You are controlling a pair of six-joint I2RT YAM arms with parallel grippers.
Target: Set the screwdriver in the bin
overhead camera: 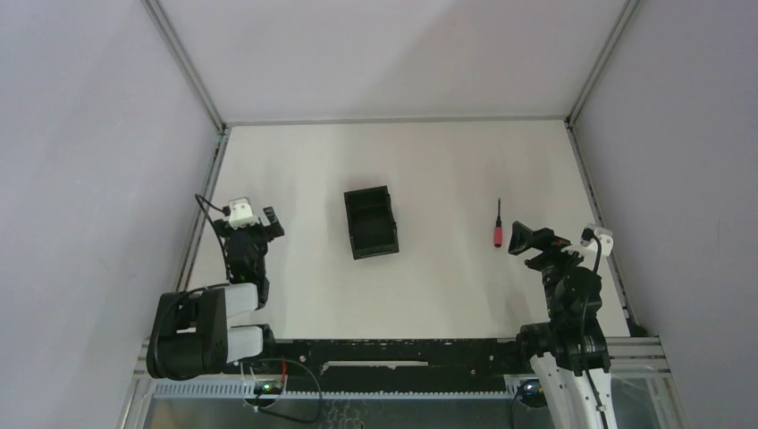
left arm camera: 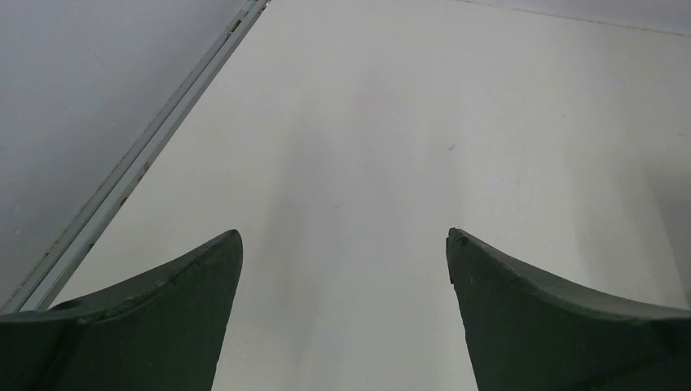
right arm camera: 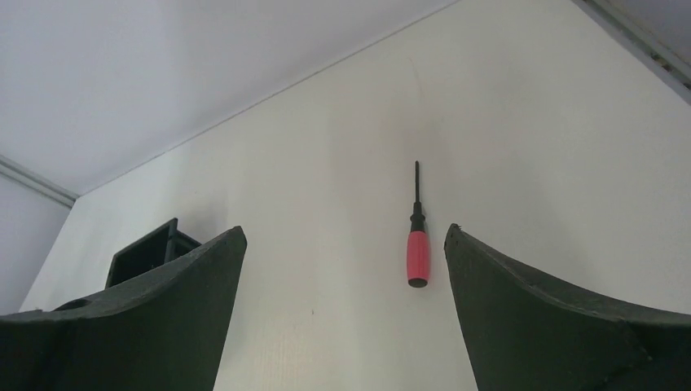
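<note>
Lining up grasp — screwdriver [right arm camera: 417,248] flat on table [right arm camera: 530,122] just ahead of right gripper [right arm camera: 344,236], nearer its right side, handle closest. Jaws apart, empty. Best: shift right, centre on red handle, descend squarely — bin [right arm camera: 147,251] ahead-left.

Open table [overhead camera: 447,170] runs between the bin [overhead camera: 371,222] at mid-frame and the screwdriver [overhead camera: 498,225] to its right. The right gripper [overhead camera: 520,239], jaws spread, sits just right of the screwdriver, open surface ahead. Walls [overhead camera: 679,134] hem the table left, right and top; the bin is the one raised obstacle.
</note>
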